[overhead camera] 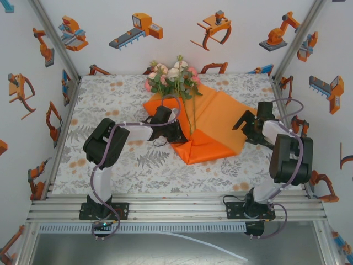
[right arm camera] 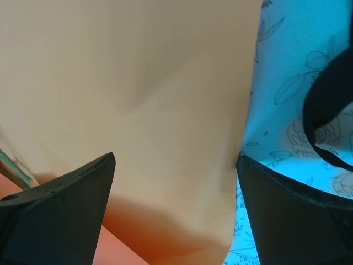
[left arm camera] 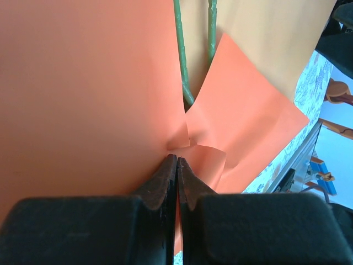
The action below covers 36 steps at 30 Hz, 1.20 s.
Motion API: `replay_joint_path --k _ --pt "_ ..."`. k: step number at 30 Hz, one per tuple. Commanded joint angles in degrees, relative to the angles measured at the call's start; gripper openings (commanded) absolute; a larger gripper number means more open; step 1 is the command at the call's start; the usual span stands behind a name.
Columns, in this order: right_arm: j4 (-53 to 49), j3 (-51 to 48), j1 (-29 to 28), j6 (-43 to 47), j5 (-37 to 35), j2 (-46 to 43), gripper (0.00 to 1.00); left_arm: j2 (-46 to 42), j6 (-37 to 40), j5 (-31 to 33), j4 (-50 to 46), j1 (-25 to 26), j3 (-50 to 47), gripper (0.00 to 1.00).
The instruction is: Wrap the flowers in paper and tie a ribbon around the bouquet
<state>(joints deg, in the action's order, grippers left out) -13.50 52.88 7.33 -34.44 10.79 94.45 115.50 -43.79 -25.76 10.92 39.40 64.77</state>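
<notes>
A: Start near. Left claw?

B: Pressed together, pinching a crumpled fold of the paper at its near corner. Stems run away from it just beyond. It grips paper only, not stems.

A: Right claw?

B: Spread wide, holding nothing. It sits at the paper's right edge: one finger over orange, the other over the surface, with the edge running between them.

A: The key relation?

B: The loose right flap lies inward of the right claw, toward the middle. The flowers lie on the paper with their long axis near-to-far, stems near, heads at the far end and overhanging the paper's far corner. The left arm is nearer the stems, the right arm nearer the free flap. My guess is the right closes on that edge and folds it across the stems.

A: Progress?

B: Early. The near corner is folded up, but there's no cone and nothing is tied yet.

A: Surface and room?

B: Grey leaf-print cloth. White walls with orange robot cartoons, and a metal frame around.
</notes>
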Motion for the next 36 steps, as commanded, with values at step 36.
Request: replay_joint_path --k 36 --pt "5.47 -26.66 -0.10 -7.27 -4.03 -35.82 0.90 -2.87 0.99 3.32 -3.01 1.91 -0.95 0.11"
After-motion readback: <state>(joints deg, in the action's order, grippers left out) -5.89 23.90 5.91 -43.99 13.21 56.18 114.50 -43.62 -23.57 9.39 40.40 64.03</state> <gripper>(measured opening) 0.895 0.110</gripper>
